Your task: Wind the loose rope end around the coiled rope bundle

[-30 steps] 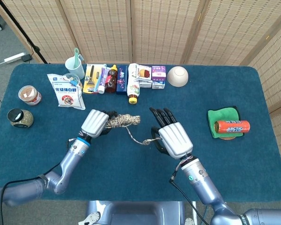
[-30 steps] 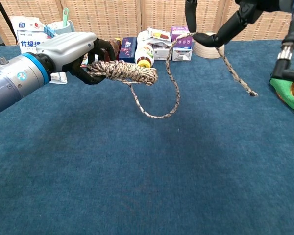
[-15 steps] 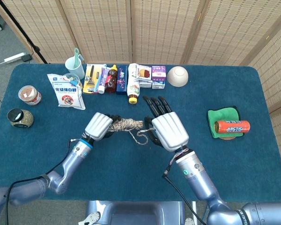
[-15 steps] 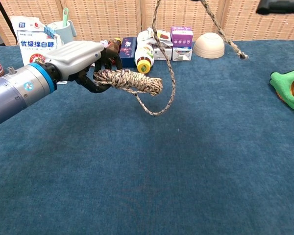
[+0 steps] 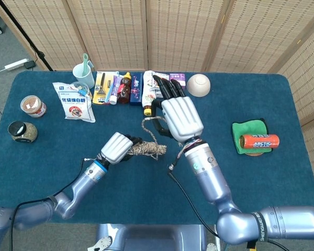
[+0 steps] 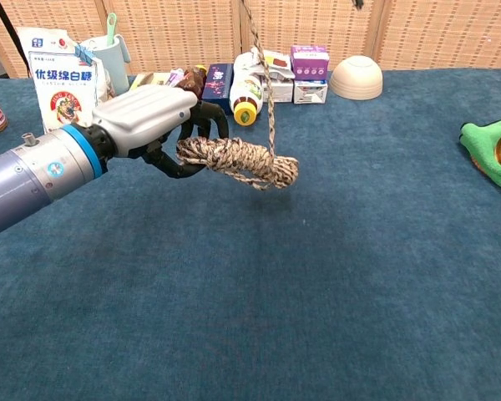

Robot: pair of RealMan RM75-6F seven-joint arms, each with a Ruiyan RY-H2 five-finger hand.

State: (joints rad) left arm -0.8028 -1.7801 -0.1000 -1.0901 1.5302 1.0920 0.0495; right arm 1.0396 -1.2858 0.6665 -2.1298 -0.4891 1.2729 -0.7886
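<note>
Currently the left hand [image 6: 150, 117] grips one end of the rope bundle [image 6: 238, 160], fingers curled tight around it, bundle held off the table [image 6: 317, 292] and sticking out toward frame right, tilted slightly down at its far end. In head view the same left hand [image 5: 116, 148] sits center-left w/ the bundle [image 5: 149, 149] just right of it.

Loose rope end [image 6: 265, 75] runs nearly straight up from the bundle's far end and exits the top of chest view. In head view the strand [image 5: 150, 128] loops up to the right hand [image 5: 179, 116], which is raised at frame center, back of hand to camera, fingers stretched toward the items at the back. Strand meets the hand at its thumb side; looks pinched there but palm side is hidden, so can't tell for sure.

Back row, upper center: bottle [image 5: 148, 104], small boxes [image 5: 177, 82], bowl [image 5: 199, 84]. Upper left: cup [image 5: 84, 76], white bag [image 5: 72, 100]. Far left: two jars [image 5: 27, 118]. Right side: orange can [image 5: 258, 141] on a green cloth [image 5: 246, 129].
</note>
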